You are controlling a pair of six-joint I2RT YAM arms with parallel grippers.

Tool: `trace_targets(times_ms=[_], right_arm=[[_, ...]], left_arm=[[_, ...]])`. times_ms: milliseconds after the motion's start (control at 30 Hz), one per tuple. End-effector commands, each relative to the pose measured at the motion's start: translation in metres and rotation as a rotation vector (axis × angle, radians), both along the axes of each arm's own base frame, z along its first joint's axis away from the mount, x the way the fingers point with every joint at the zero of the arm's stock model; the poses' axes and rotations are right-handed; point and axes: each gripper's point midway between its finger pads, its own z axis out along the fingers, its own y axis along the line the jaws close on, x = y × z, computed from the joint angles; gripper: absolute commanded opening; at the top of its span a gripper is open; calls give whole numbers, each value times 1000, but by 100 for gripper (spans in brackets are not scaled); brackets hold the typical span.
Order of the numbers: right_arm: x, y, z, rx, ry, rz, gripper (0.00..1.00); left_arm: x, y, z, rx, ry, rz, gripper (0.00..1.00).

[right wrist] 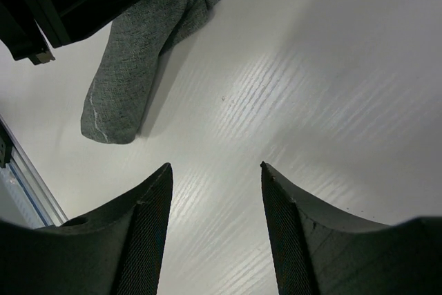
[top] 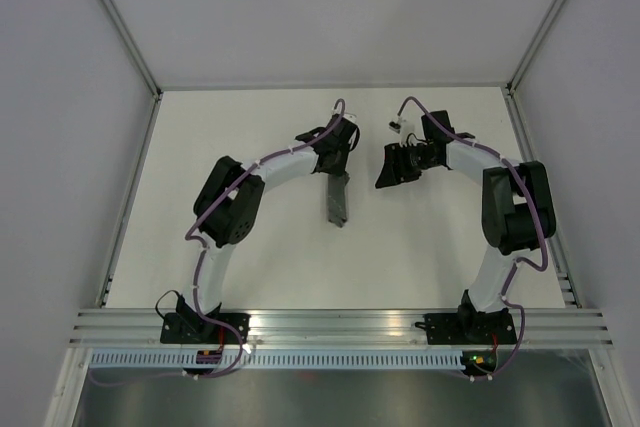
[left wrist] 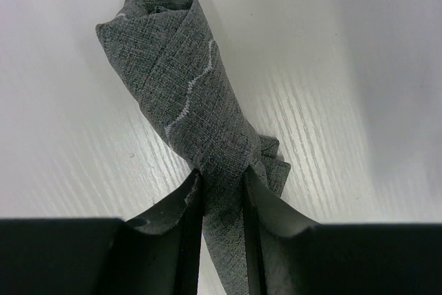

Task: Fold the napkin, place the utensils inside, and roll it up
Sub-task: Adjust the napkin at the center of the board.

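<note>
The napkin (top: 337, 200) is rolled into a slim dark grey bundle lying on the white table, its long axis running near to far. In the left wrist view the roll (left wrist: 181, 88) shows its open end and a pale wavy stitch line. My left gripper (left wrist: 221, 188) is shut on the roll's far end, with cloth pinched between the jaws. In the right wrist view the roll (right wrist: 128, 74) lies at upper left under the left gripper. My right gripper (right wrist: 215, 169) is open and empty, to the right of the roll. The utensils are hidden.
The table (top: 250, 127) is white with a faint wood grain. An aluminium rail (top: 340, 325) runs along the near edge by the arm bases. Grey enclosure walls stand at the left, right and back.
</note>
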Motion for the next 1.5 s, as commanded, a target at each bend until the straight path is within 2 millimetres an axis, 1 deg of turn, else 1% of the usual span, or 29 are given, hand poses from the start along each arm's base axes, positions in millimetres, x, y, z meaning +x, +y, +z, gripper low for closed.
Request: trace_targets(times_ms=[0,33,67,100,133,167,233,267,333,367,433,500,533,567,733,867,1200,1467], right_arm=[[16,-11,19,-13,-65,-30,60],[18,-12,18,-12,-66,-36,60],[20,-14,18,-14,-69,-39,60],[20,-16,17,-15,-68,-42,60],[22,-18,15,-19,-66,-47,60],[23,-20,14,-21,-65,-50,60],[25,-23,14,-29,-71,-57,60],[25,-24,12,-33,-70,-58,60],[28,-27,11,-41,-77,-61,60],[28,-27,10,-47,-79,-63,60],[31,-28,11,-53,-92,-68,60],[34,-30,11,-64,-101,-78,59],[35,-30,11,-66,-102,-78,59],[36,-31,12,-68,-103,-80,59],[38,-31,13,-70,-110,-88,59],[39,-31,10,-68,-106,-96,57],[35,-31,4,-69,-96,-96,53],[30,-32,4,-74,-98,-93,52]], left_arm=[[-8,29,-23,217,90,-85,7],[-6,30,-22,236,88,-86,7],[-1,27,-19,236,81,-87,7],[-3,29,-19,250,99,-88,7],[-2,29,-18,253,99,-87,7],[2,26,-12,248,92,-77,9],[-1,28,-15,269,108,-71,11],[2,26,-11,265,100,-61,14],[0,26,-14,280,118,-54,18],[1,22,-13,275,111,-57,20],[-2,20,-14,274,118,-57,27],[-2,17,-12,266,120,-54,29],[-2,15,-14,265,125,-53,30],[-3,14,-14,259,129,-49,34],[-8,7,-22,246,150,-36,44],[-9,4,-27,229,167,-25,47],[-12,4,-35,227,183,-9,49],[-21,12,-53,257,222,3,54]])
